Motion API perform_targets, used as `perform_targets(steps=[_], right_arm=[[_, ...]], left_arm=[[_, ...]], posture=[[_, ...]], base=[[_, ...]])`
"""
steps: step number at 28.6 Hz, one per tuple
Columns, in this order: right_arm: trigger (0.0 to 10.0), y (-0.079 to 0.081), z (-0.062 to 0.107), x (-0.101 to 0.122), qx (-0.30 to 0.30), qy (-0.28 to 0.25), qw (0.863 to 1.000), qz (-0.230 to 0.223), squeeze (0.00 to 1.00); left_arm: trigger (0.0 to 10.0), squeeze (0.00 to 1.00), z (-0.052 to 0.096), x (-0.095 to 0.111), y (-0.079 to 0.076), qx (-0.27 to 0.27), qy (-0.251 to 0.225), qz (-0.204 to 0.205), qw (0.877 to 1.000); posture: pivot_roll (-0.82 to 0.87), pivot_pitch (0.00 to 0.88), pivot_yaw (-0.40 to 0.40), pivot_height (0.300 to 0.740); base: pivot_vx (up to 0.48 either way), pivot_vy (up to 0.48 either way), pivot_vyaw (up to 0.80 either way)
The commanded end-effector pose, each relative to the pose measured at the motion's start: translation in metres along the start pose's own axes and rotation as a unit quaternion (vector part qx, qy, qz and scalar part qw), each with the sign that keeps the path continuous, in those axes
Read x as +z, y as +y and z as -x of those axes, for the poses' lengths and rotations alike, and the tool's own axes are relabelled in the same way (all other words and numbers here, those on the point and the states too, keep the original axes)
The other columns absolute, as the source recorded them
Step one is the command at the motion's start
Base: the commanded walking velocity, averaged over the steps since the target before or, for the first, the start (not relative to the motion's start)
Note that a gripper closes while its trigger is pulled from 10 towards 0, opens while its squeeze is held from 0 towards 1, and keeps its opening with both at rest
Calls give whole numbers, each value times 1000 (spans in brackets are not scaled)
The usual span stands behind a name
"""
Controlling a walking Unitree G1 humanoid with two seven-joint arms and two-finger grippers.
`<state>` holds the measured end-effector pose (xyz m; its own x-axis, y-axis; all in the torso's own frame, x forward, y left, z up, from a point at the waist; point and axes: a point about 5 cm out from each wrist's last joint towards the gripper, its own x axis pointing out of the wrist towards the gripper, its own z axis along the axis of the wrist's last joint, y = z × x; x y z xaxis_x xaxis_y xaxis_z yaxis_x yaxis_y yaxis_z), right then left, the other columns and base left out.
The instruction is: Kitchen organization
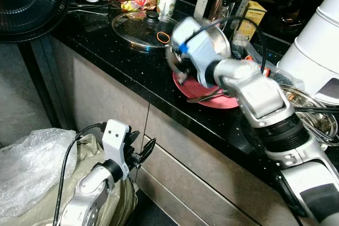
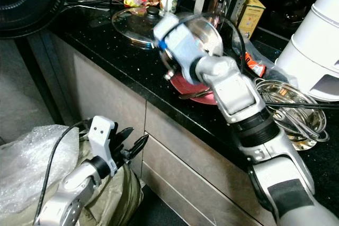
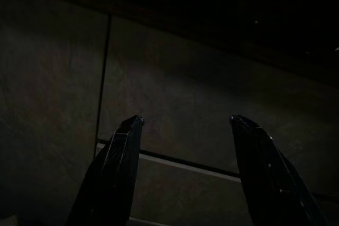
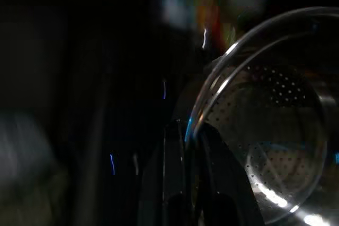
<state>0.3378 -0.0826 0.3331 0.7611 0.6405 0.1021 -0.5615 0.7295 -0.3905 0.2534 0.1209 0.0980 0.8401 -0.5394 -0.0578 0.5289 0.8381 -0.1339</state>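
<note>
- Over the black surface (image 1: 132, 72), near its front edge, I see my right claw (image 4: 188, 146) pinching the rim of a perforated steel strainer bowl (image 4: 270, 130) — one finger on each side of the rim.
- From the head views that strainer bowl is tipped on edge, its open mouth facing out toward the cabinet side, above one red plate (image 1: 193, 91) with a spoon (image 1: 204, 98) lying on it.
- One glass lid (image 1: 139, 29) lies flat behind, knob up, with one white cup (image 1: 167, 2) beyond it.
- Another steel bowl (image 2: 288, 110) sits to the right, beside one white appliance (image 2: 312, 51).
- My left claw (image 3: 183, 168) hangs low before the cabinet fronts (image 3: 175, 99), its fingers spread — nothing between them.
- One fan (image 1: 29, 1) stands at the far left, and a plastic bag (image 1: 32, 162) lies below.
</note>
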Motion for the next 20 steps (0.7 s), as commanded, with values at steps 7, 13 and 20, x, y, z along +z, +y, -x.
perform_targets(steps=[7,13,20], right_arm=[[0,-26,37,28,-39,-188,967,-167,0],[0,-31,54,32,-43,-247,942,-225,0],[118,-37,66,32,-58,-267,928,-252,0]], left_arm=[[10000,0,0,-1,-3,-5,0,-2,1000],[10000,0,0,-1,-4,-14,0,-1,1000],[10000,0,2,-1,-14,-75,6,18,997]], posture=[[173,22,-169,740],[165,19,-163,740],[159,21,-158,740]], base=[[0,0,-421],[0,0,-786],[0,0,-785]])
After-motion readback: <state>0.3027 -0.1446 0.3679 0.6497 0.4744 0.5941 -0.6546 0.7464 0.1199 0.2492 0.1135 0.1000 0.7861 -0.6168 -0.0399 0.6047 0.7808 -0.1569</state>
